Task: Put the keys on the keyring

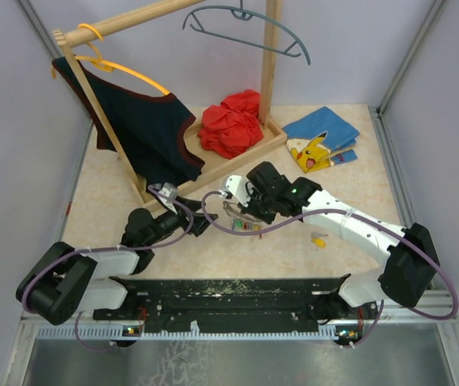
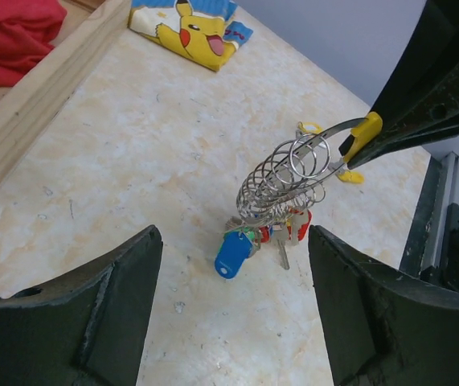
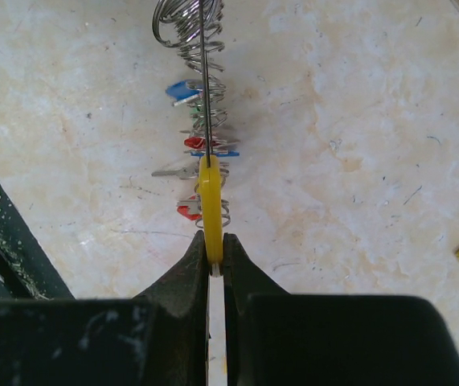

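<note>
In the right pincer (image 3: pixel 213 256): one keyring (image 2: pixel 293 165), several keys (image 2: pixel 233 256).

The left arm (image 1: pixel 92 277) and right arm (image 1: pixel 358 229) are white links between bulky black joints, each trailed by a looping mauve cable (image 1: pixel 454 296). A small green light (image 1: pixel 293 191) glows on the right wrist. The fingers (image 2: pixel 92 322) are broad matt-black wedges dusted with pale specks, and a black rail (image 1: pixel 229 299) joins the bases along the table's near edge.

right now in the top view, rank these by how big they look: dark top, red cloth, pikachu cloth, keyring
1. dark top
2. red cloth and pikachu cloth, about alike
3. keyring, smallest, partly hidden
</note>
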Motion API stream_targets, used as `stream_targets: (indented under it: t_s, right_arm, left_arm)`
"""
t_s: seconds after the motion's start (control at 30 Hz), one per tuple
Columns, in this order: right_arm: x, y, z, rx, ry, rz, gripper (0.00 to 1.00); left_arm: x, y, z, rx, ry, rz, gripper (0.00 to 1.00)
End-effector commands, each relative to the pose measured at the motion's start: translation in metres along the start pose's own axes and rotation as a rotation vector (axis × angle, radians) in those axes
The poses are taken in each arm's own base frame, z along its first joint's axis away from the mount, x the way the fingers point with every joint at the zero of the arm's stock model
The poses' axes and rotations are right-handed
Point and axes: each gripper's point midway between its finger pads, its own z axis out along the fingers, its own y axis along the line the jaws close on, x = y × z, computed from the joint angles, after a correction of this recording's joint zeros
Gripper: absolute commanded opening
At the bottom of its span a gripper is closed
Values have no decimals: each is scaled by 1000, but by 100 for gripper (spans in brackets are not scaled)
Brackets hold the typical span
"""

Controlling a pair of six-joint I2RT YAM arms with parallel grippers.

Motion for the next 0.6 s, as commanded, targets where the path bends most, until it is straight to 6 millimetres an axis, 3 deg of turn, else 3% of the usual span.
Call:
stream_targets:
  t_s: [0.0,0.3,0.57]
  right_arm:
    - [-19,-8,-13,10,-52,-16,0]
    - [-22,-8,-20,-20,-24,-62,0]
    - [-30,-15,-24,15,-115,9,0]
  left_arm:
    - [-13,-17,9,135,20,156,79]
    - [-17,-41,22,350,63,261,78]
    - [-14,-38,10,338,-14,36,77]
